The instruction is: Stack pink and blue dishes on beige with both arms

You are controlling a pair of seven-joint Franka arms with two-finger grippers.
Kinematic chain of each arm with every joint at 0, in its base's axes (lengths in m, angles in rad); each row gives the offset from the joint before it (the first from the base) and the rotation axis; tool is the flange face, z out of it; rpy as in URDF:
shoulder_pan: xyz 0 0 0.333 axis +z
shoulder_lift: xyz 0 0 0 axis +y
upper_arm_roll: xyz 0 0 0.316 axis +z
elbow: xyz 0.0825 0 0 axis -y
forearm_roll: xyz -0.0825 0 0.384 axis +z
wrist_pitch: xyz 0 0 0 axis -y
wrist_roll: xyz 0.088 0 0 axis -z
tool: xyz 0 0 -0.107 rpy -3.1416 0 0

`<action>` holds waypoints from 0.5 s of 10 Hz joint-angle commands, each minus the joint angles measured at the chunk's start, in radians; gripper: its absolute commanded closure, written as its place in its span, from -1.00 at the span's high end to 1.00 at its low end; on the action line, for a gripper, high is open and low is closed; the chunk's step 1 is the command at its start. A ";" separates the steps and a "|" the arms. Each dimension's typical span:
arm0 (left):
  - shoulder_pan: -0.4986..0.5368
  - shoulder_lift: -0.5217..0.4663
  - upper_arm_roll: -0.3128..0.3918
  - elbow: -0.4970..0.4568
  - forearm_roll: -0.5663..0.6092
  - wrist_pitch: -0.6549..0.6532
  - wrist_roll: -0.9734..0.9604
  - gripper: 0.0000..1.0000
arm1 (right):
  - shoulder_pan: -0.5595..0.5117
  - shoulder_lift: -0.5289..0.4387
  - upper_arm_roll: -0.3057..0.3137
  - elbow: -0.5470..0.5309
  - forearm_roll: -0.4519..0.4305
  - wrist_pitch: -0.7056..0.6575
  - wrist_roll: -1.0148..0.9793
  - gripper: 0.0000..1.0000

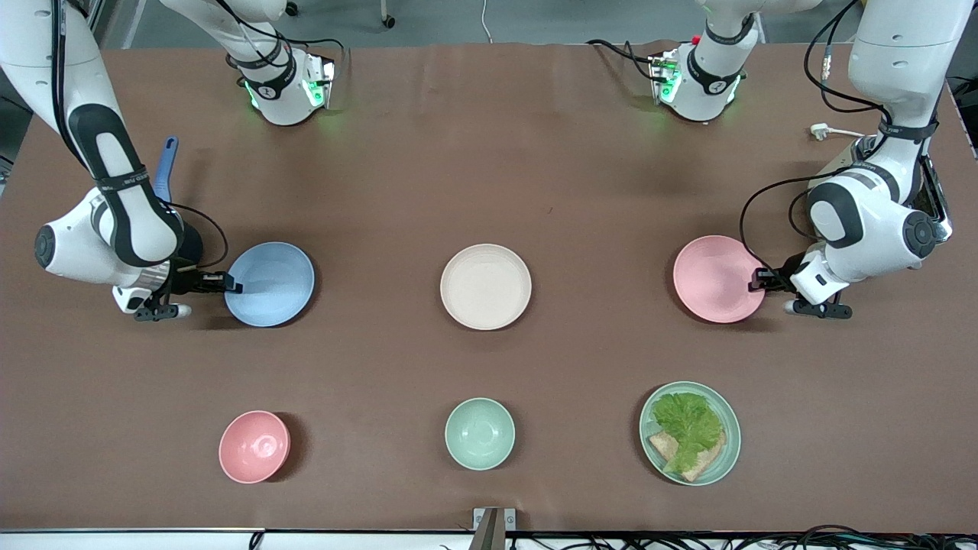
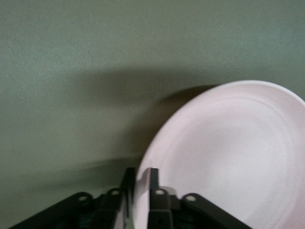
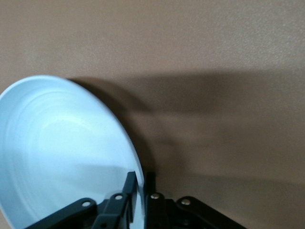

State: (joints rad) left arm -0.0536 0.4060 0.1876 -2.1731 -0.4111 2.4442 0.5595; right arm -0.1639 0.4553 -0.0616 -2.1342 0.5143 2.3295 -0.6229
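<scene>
The beige plate [image 1: 486, 286] rests at the table's middle with nothing on it. Toward the right arm's end is the blue plate [image 1: 269, 283] [image 3: 62, 152], and my right gripper [image 1: 229, 286] [image 3: 140, 183] is closing on its rim, one finger inside and one outside. Toward the left arm's end is the pink plate [image 1: 717, 279] [image 2: 228, 157], with my left gripper closing on its rim the same way. Both plates lie flat on the table, with shadows beneath them.
Nearer the front camera stand a small pink bowl [image 1: 254, 447], a mint-green bowl [image 1: 480, 433] and a mint-green plate [image 1: 690, 433] holding lettuce and bread. A blue handle [image 1: 166, 168] lies by the right arm, a white plug [image 1: 819, 131] by the left arm.
</scene>
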 commanded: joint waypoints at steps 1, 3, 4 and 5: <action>0.000 -0.033 -0.046 -0.013 -0.025 0.009 0.022 -1.00 | -0.006 -0.009 0.003 0.005 0.032 -0.004 -0.008 -0.99; 0.006 -0.143 -0.121 -0.013 -0.041 -0.054 0.013 -1.00 | -0.003 -0.030 -0.009 0.104 0.017 -0.181 0.084 -0.99; 0.008 -0.173 -0.184 -0.011 -0.070 -0.057 -0.016 -1.00 | 0.004 -0.036 -0.030 0.175 0.013 -0.281 0.122 -0.99; 0.006 -0.168 -0.267 0.004 -0.087 -0.057 -0.086 -1.00 | 0.006 -0.043 -0.032 0.225 -0.022 -0.324 0.179 -0.99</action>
State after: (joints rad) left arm -0.0519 0.2356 0.0025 -2.1616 -0.4691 2.3889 0.5203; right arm -0.1628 0.4411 -0.0819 -1.9634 0.5184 2.0764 -0.5138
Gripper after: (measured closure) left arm 0.947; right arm 0.934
